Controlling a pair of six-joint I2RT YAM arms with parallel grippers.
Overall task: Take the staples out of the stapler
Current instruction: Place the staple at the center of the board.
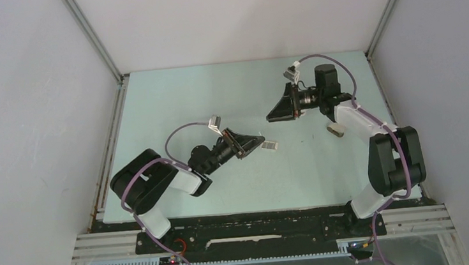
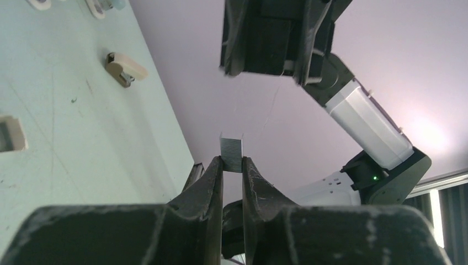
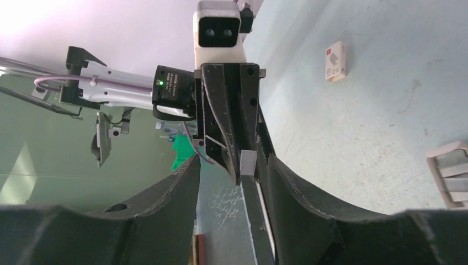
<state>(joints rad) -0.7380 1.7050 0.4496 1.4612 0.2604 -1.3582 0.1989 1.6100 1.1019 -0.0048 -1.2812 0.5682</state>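
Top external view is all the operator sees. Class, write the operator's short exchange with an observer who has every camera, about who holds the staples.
Operator: Is the left gripper holding anything?
Observer: Yes. The left wrist view shows it shut on a short grey strip of staples.
Operator: And the right gripper?
Observer: Its own camera shows the jaws apart, gripping nothing.

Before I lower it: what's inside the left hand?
A grey strip of staples, pinched between the fingertips of the left hand. Its lower part is covered by the fingers.
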